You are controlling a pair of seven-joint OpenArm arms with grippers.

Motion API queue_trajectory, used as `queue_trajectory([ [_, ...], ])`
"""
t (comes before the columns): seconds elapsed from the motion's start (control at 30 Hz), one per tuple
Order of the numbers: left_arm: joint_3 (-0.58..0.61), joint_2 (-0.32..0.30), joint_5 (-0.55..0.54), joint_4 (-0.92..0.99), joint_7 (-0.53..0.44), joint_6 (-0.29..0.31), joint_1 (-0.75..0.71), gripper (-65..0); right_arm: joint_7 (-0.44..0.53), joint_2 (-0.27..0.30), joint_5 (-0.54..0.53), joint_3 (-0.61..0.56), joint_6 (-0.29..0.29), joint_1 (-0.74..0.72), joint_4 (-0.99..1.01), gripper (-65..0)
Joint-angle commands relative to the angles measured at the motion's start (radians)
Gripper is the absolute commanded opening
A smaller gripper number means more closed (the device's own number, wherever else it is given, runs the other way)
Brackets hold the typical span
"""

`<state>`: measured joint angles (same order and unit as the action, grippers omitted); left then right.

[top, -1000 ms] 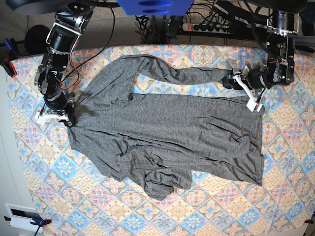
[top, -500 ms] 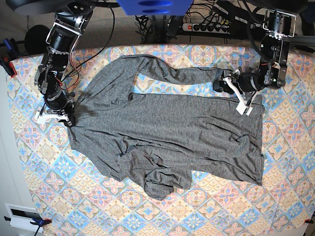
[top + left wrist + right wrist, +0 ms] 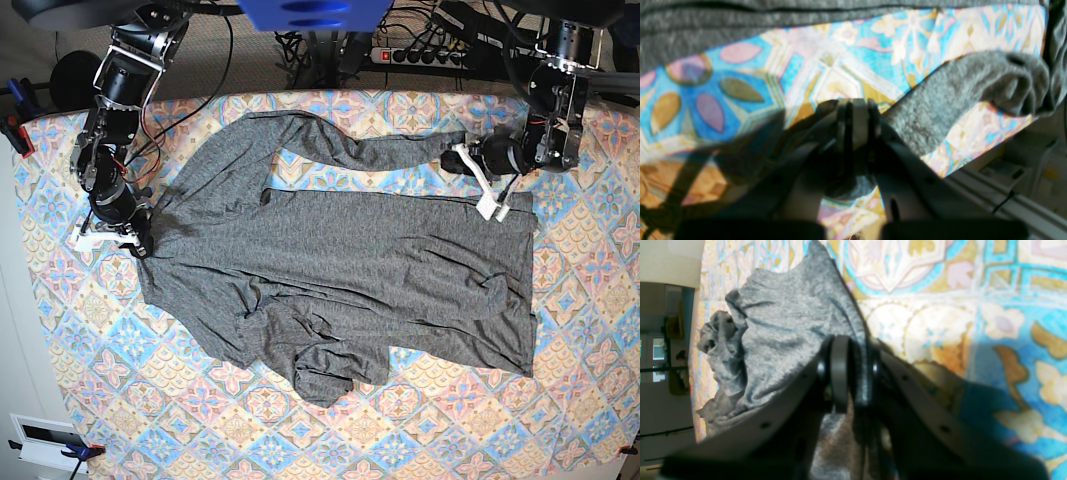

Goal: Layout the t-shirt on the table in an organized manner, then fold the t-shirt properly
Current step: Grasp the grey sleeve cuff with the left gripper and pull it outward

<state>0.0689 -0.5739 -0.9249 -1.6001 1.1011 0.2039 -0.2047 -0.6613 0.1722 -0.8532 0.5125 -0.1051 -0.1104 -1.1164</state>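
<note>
The dark-grey t-shirt (image 3: pixel 350 260) lies spread over the patterned table (image 3: pixel 580 330), one long sleeve reaching right along the back and the other bunched near the front. At that back sleeve's end, my left gripper (image 3: pixel 478 175) is shut, pinching the sleeve. In the left wrist view, the left gripper (image 3: pixel 855 110) has its jaws together, and the sleeve (image 3: pixel 940 100) rises from them towards the shirt's body. My right gripper (image 3: pixel 140 240) is shut on the shirt's left edge. In the right wrist view, the right gripper (image 3: pixel 848 350) has grey cloth (image 3: pixel 790 323) clamped in it.
A power strip (image 3: pixel 420 55) and cables lie behind the table's far edge. A clamp (image 3: pixel 15 135) grips the left edge, and a white box (image 3: pixel 40 440) sits at the lower left. The table's edge (image 3: pixel 973 180) shows close to the left gripper.
My left gripper moved in over the back sleeve's end and shut on it, then drew back slightly; the cuff shifted with it. The right arm has not moved.
</note>
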Motion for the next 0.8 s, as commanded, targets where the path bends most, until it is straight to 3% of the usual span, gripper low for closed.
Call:
queue_trajectory([
  [0.0,0.006,-0.028,-0.047,-0.044,0.026,0.009,-0.019,-65.0,0.004,0.017,0.028,0.005,0.028,0.001,-0.003,-55.8],
  [0.27,-0.171,-0.148,-0.260,-0.213,0.029,0.009,-0.114,-65.0,0.004,0.017,0.028,0.007,0.028,0.004,-0.003,-55.8],
  [0.47,-0.304,-0.163,-0.265,-0.216,0.030,0.009,-0.186,-65.0,0.004,0.017,0.028,0.007,0.028,0.004,-0.003,-55.8],
  [0.77,-0.406,-0.174,-0.262,-0.216,0.030,0.009,-0.275,-65.0,0.004,0.017,0.028,0.005,0.028,0.004,-0.003,-55.8],
])
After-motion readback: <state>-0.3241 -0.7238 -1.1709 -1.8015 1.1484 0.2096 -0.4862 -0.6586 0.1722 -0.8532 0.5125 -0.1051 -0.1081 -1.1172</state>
